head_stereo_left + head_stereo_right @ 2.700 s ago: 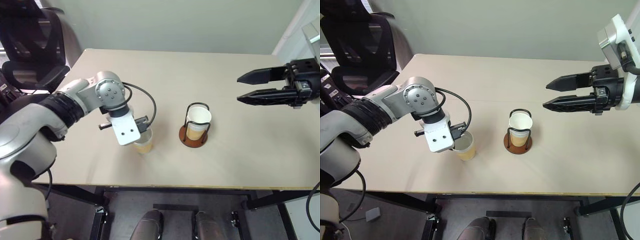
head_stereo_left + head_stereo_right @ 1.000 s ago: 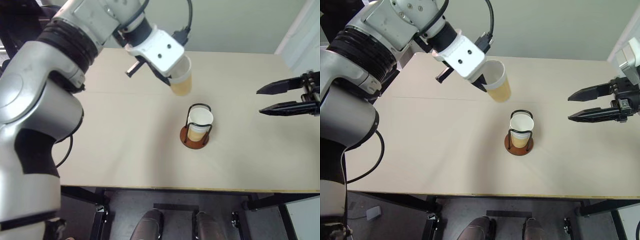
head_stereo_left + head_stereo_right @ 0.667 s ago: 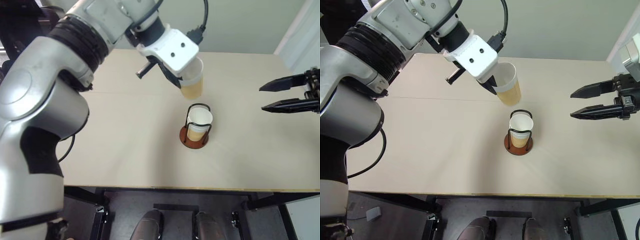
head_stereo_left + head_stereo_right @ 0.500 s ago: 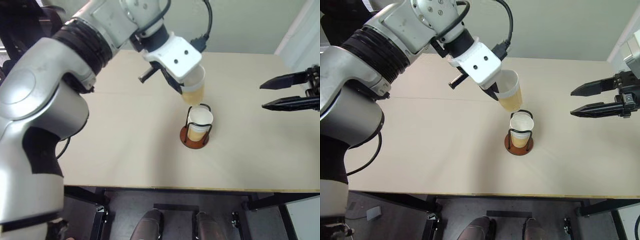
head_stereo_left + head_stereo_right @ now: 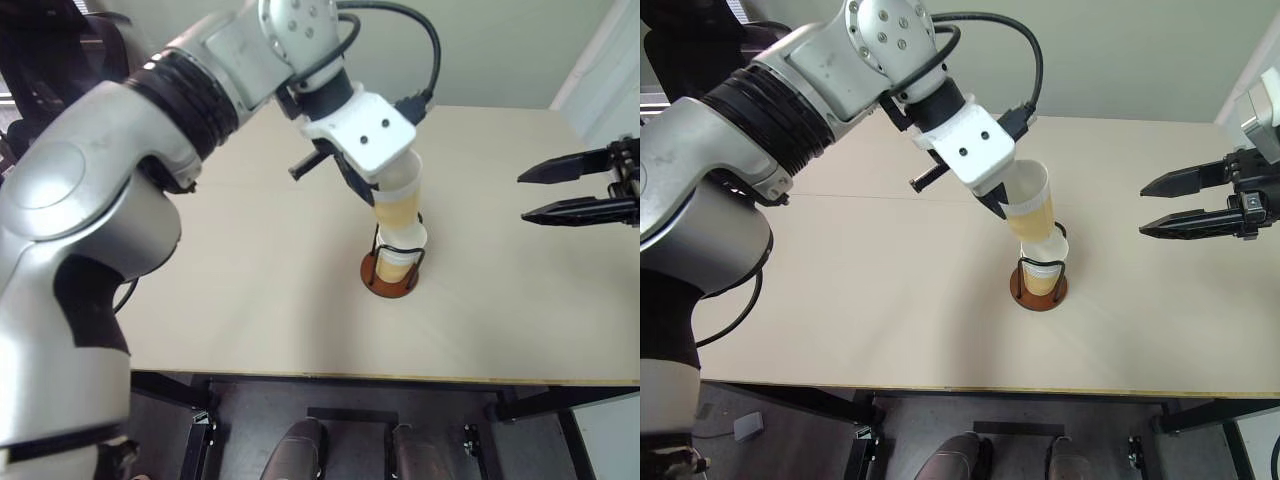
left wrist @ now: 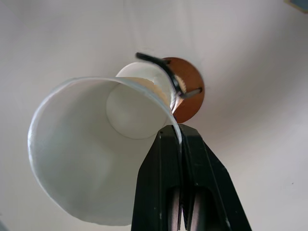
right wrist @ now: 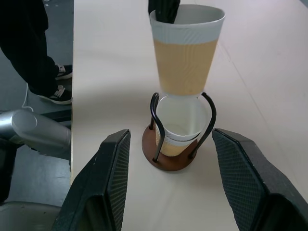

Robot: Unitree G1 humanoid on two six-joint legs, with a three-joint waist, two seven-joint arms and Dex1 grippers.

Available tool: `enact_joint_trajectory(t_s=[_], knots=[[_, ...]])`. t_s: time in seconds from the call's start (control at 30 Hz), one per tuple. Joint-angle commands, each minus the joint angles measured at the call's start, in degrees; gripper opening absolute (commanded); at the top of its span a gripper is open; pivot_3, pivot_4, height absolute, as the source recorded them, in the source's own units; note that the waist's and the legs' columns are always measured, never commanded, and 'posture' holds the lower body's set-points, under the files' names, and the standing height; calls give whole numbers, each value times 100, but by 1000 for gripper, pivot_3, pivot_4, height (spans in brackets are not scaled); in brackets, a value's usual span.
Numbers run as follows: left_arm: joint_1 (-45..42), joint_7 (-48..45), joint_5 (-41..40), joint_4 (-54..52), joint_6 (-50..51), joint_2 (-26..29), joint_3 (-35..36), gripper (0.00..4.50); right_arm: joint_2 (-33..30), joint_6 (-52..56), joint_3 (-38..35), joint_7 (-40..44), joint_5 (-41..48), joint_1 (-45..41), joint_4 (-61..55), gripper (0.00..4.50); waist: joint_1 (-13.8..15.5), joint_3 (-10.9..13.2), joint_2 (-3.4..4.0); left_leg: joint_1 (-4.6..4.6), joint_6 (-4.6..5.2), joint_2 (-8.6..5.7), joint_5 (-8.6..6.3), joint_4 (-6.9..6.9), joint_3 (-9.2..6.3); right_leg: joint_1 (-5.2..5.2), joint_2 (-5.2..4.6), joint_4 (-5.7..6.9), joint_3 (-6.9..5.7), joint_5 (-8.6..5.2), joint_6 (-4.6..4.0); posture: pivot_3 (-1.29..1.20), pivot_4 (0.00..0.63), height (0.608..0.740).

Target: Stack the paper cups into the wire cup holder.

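While the left fingers [image 6: 180,159] pinched its white rim, a tan-yellow paper cup [image 5: 1028,207] hung tilted, its base at the mouth of a matching cup [image 7: 180,126] seated in the wire cup holder [image 7: 169,156] mid-worktop [image 5: 250,300]; the right fingers [image 5: 1152,207] stood open, well apart

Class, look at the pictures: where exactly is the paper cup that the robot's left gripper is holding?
In the head views the held paper cup is mid-table, pinched at its rim by the left gripper, right above the cup in the wire cup holder.

Both head views look down from above, while each wrist view looks closely past its own gripper at the shared wire cup holder [image 7: 175,144].
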Motion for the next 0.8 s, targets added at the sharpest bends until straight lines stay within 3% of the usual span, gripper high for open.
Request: enact_joint_trajectory(t_s=[0.03, 0.8], knots=[[-65, -154, -139, -82, -17, 52, 27, 19, -137, 57, -299, -72, 78, -70, -173, 2697, -1, 0, 0, 0, 0, -1, 0, 1, -2, 0, 0, 2, 1, 0, 0, 0, 150, 740], [167, -154, 413, 489, -451, -412, 293, 19, -87, 310, -367, -251, 202, -75, -426, 2697, 10, 0, 0, 3, 2, -6, 1, 4, 3, 7, 1, 0, -4, 3, 5, 0, 150, 740]])
